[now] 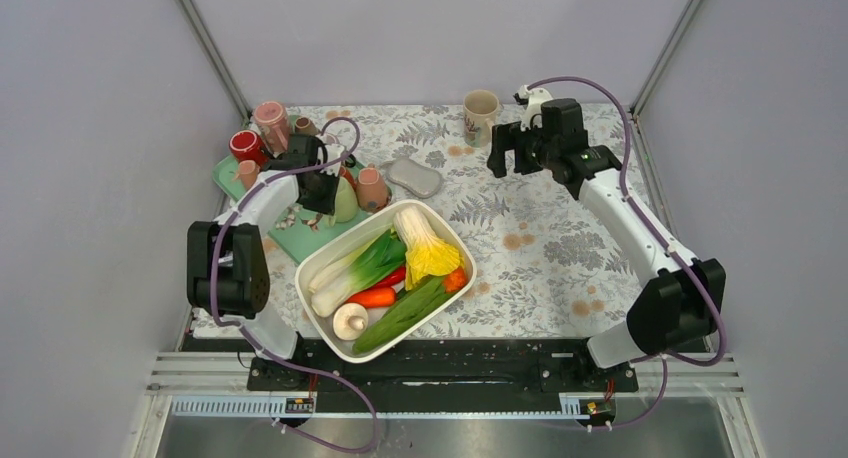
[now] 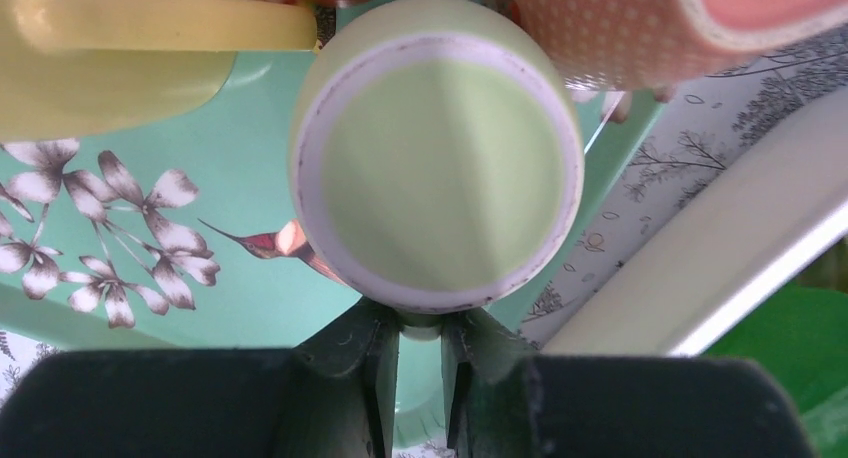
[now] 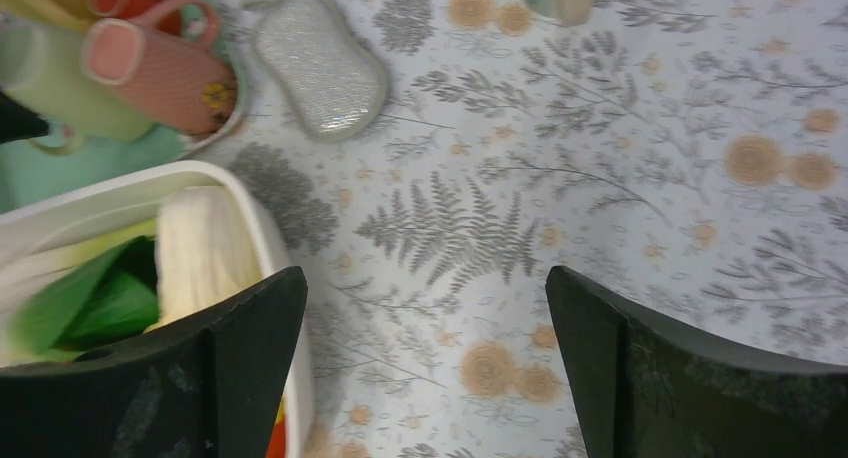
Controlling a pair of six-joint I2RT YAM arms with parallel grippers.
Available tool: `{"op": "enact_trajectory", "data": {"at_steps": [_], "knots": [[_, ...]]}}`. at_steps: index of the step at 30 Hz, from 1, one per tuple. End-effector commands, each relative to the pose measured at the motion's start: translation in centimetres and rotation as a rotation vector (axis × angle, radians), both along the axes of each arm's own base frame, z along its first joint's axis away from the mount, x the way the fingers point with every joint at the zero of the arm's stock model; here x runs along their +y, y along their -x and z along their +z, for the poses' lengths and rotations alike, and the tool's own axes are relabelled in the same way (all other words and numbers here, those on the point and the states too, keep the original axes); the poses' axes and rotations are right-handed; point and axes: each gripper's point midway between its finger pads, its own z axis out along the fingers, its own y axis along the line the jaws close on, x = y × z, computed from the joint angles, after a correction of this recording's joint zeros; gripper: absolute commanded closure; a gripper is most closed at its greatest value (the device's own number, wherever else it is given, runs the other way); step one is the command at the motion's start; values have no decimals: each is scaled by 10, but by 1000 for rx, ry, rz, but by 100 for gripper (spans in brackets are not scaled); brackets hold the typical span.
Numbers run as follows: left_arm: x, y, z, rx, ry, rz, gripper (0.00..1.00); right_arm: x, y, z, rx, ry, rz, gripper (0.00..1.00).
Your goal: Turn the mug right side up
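The light green mug [image 2: 440, 168] is over the teal flowered tray [image 2: 120, 178], its flat base turned toward the left wrist camera. My left gripper [image 2: 420, 323] is shut on the mug's handle, which shows pinched between the fingers. In the top view the mug [image 1: 346, 204] sits at the left gripper [image 1: 320, 190], between the other cups and the white basin. The mug also shows at the left edge of the right wrist view [image 3: 60, 78]. My right gripper [image 1: 507, 156] is open and empty above the flowered tablecloth, its jaws wide apart in its own wrist view [image 3: 425, 348].
A pink dotted mug [image 1: 372, 188], a red mug [image 1: 246, 145] and another pink cup [image 1: 272, 123] crowd the tray. A white basin [image 1: 455, 240] of vegetables lies in front. A grey sponge [image 1: 415, 177] and a cream mug [image 1: 480, 116] stand farther back.
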Motion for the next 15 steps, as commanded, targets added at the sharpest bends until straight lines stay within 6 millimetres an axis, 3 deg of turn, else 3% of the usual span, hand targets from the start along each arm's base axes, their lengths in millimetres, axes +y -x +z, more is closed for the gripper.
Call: {"op": "enact_trajectory", "data": {"at_steps": [1,9,12,15], "knots": [[-11,-18,70,-202,105,-2,100,51,23,42,-43,-306,134,1],[-8,-17,108,-261,169,3,100,122,54,48,-12,-506,260,1],[-14,-14,133,-308,238,-8,100,149,63,51,4,-583,312,1],[-25,-7,170,-375,327,-18,100,173,73,60,12,-661,372,1]]}}
